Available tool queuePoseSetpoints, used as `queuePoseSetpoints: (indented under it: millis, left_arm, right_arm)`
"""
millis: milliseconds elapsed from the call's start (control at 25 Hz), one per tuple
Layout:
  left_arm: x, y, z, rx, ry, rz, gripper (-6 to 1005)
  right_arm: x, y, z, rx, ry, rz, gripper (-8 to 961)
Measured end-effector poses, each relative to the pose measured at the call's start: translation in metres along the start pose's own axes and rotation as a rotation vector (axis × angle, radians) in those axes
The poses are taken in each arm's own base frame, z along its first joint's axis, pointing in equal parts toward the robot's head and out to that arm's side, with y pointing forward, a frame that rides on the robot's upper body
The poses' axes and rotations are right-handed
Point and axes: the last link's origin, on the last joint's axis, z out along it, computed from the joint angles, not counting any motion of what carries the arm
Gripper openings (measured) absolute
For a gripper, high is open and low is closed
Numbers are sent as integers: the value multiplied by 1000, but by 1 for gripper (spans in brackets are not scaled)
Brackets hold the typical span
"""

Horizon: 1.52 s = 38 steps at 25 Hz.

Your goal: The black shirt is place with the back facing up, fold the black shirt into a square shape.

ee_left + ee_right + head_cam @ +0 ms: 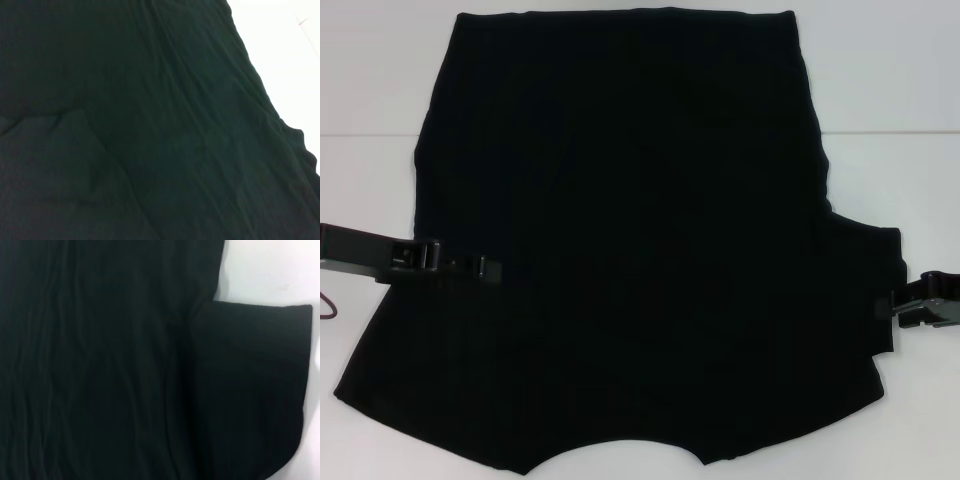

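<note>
One black shirt (pixel 620 250) lies flat across the white table (pixel 910 170), two grippers at its sides, left gripper (pixel 485 268) and right gripper (pixel 898 310), jaw states unreadable; only the right wrist view shows the sleeve (pixel 255 385) closely.

Black shirt (pixel 620 240) — plain side up, flat — right sleeve partly folded in.

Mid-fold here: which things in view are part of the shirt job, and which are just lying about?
Part of the job:
- large soft black fabric T-shirt, spread flat, plain side up
- left gripper, over the shirt's left side
- right gripper, at the right sleeve's edge

Just there:
- white table under the shirt
- thin dark red cable at the far left edge
</note>
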Motion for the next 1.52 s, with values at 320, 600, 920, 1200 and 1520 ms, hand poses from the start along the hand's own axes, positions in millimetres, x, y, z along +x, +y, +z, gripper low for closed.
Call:
queuePoseSetpoints:
  millis: [320,600,920,1200,1520]
  left_arm:
    - [2,2,0,-11,11,-2,550]
    - [1,0,0,-6,16,-5,549]
    - [0,-1,-2,-8,26,-15,550]
    - [-2,-3,-4,-15,44,-27,550]
    - [0,-7,-11,-27,84,-49,551]
  right_arm:
    - [0,4,9,16,4,-22,319]
    - [2,5,9,15,17,-38,155]
    - [-7,-7,-8,26,-52,-9,39]
    - [-22,-23,-32,62,-185,51,31]
    - [-33,-25,-42,57,-258,62,32]
